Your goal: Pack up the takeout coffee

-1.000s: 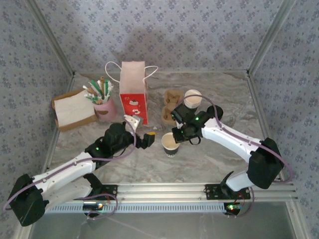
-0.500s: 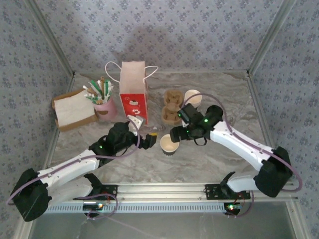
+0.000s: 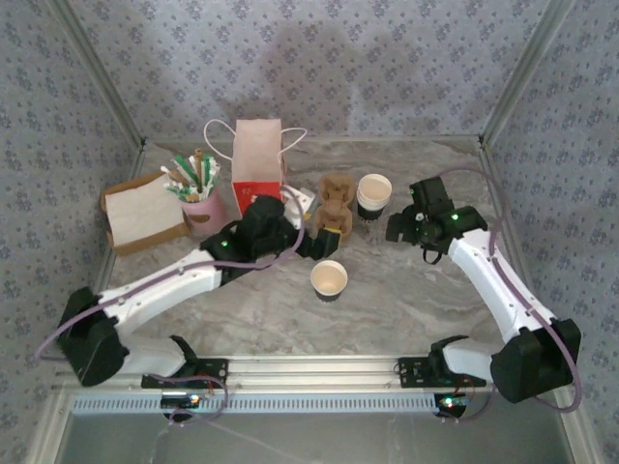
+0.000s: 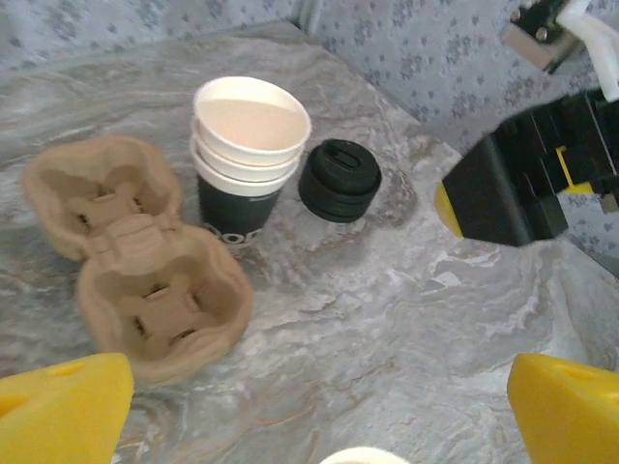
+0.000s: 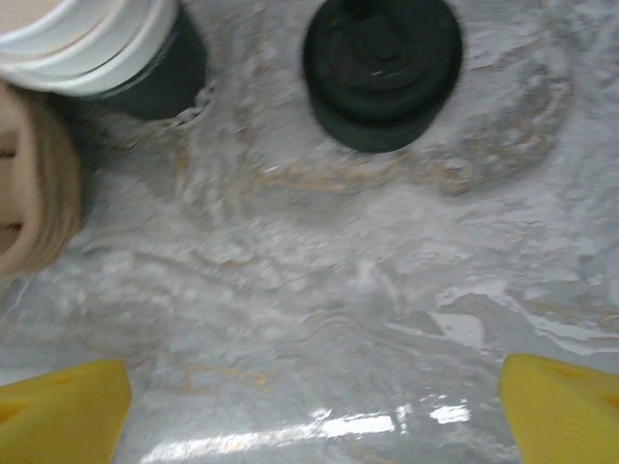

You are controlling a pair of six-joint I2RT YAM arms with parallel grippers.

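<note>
**Both grippers empty; cup and lid lie apart on the surface**

We see the right gripper (image 5: 309,411) released, its yellow fingertips spread wide and holding nothing as it hangs over the marbled surface (image 5: 319,271). Just ahead of it, the round black lid (image 5: 382,68) lies flat on the surface. Close beside the lid stands a stack of cups (image 5: 106,48), and past that we see the edge of the brown cardboard carrier (image 5: 24,193).

The left gripper (image 4: 309,406) is also released, with its fingertips wide apart and empty. It looks across the carrier, the stack and the lid toward the right gripper opposite. The small black cup (image 3: 329,280) stands upright and uncovered on its own, nearer the arm bases and apart from the lid. The red paper bag (image 3: 258,174) stands upright at the back.

We judge the lid to be the tricky part. It is low and smooth, so closing fingers could slide off its rim or push it along the surface. The stack stands close enough that a wide approach could knock it over. The empty cup looks light, and a nudge could tip it. The two arms also work close together and could collide.
</note>
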